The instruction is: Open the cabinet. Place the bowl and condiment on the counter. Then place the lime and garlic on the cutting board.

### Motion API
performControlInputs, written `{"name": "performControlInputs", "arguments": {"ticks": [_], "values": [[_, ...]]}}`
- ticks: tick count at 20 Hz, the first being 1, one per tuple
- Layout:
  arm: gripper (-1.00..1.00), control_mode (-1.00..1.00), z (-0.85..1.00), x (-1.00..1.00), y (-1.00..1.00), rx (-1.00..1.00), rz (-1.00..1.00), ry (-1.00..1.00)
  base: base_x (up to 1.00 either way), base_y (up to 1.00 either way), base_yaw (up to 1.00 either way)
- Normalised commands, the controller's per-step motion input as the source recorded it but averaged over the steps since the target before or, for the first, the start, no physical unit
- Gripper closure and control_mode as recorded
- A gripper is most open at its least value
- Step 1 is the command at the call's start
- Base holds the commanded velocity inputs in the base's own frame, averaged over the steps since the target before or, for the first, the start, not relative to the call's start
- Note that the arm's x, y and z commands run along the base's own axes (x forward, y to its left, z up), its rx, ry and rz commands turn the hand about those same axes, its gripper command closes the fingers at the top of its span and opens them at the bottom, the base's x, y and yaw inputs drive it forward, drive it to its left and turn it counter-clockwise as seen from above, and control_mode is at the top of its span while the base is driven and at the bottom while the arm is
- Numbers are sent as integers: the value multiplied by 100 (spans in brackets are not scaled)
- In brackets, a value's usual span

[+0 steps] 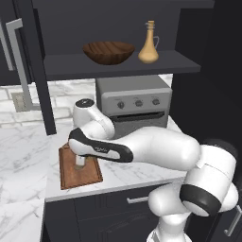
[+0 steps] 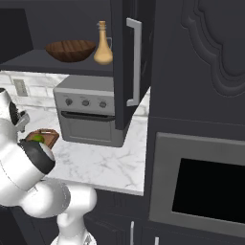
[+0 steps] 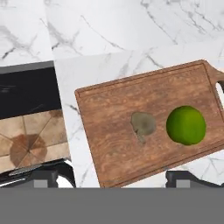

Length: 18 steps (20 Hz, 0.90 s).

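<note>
Hovering above the rectangular reddish-brown wooden cutting board (image 3: 148,127), the gripper (image 3: 116,177) has fingers spread wide, holding nothing. On the board, left to right: tiny brownish-beige garlic lump (image 3: 143,124) near centre, then small bright green lime ball (image 3: 186,124) just beside it toward the handle slot. Both look light; the lime is round, likely to roll, best pinched across its middle. Wide dark brown wooden bowl (image 1: 108,52) and tan-amber condiment bottle (image 1: 149,47) sit on the open dark cabinet (image 1: 118,64) shelf above the board, bottle probably tippy, grab its neck.
</note>
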Motion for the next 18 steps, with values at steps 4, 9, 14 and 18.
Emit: {"name": "performControlInputs", "arguments": {"ticks": [4,9,14,18], "values": [[-100,-100,87,-27,-54,-7,13,-18,0,0,0],[-100,-100,96,-11,-63,-13,16,-21,0,0,0],[-100,-100,100,-4,-55,-15,16,-19,0,0,0],[-100,-100,100,0,-28,-18,10,-19,0,0,0]]}}
